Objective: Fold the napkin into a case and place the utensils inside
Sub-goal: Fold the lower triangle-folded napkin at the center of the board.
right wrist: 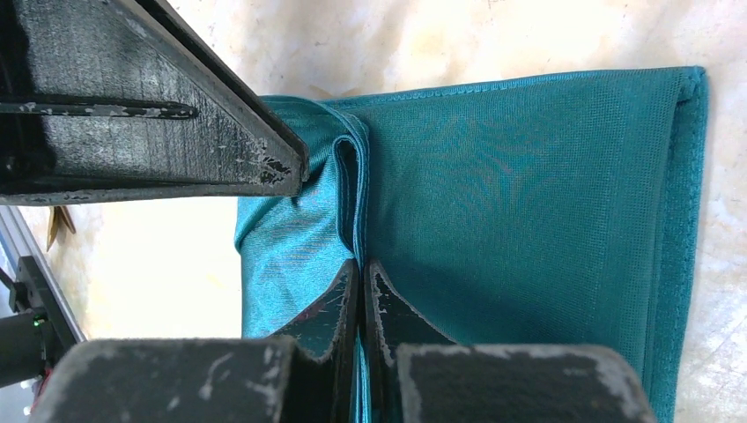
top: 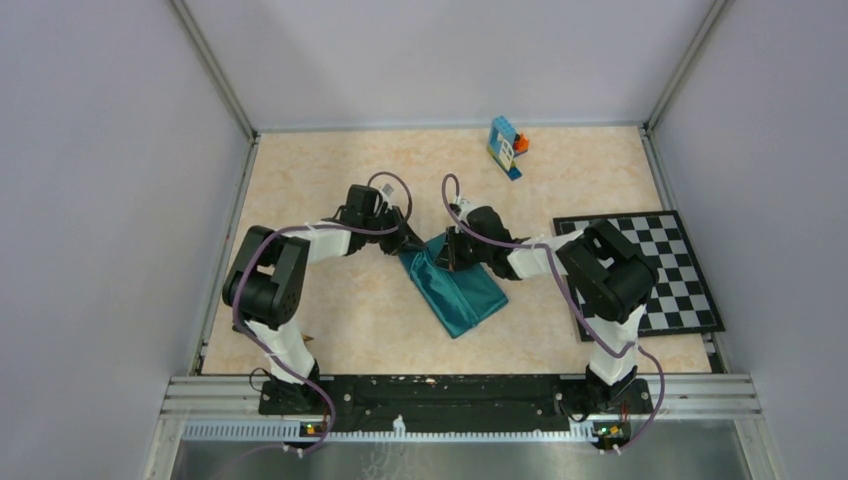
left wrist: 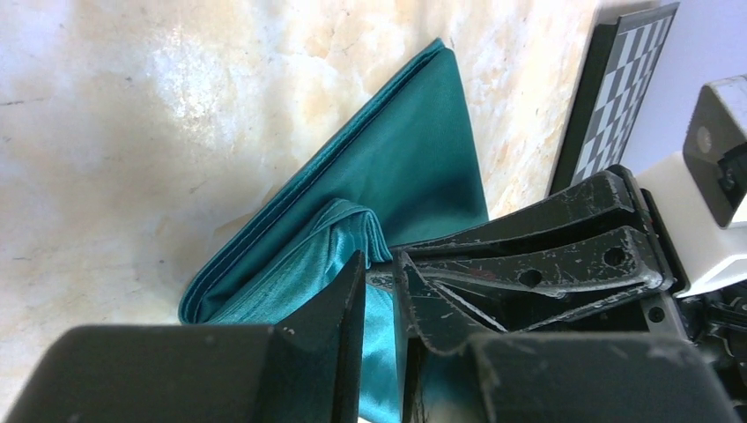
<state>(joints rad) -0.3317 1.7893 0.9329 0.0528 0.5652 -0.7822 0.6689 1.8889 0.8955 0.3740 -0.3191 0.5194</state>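
Observation:
The teal-green napkin (top: 465,295) lies folded into a thick rectangle in the middle of the table, with one flap raised at its far corner. My left gripper (top: 405,243) is closing on a bunched fold of that flap; teal cloth fills the narrow gap at the left gripper (left wrist: 380,260). Right beside it, my right gripper (top: 450,250) pinches the flap's hemmed edge, and at the right gripper (right wrist: 361,264) only a sliver of cloth shows between the pressed fingers. A thin golden-yellow utensil (right wrist: 58,226) shows partly at the frame's left edge, far from the napkin (right wrist: 528,203).
A blue-orange toy block stack (top: 507,147) stands at the back of the table. The black-and-white checkerboard mat (top: 650,270) lies to the right, under the right arm's elbow. Grey walls close in the left, right and far sides.

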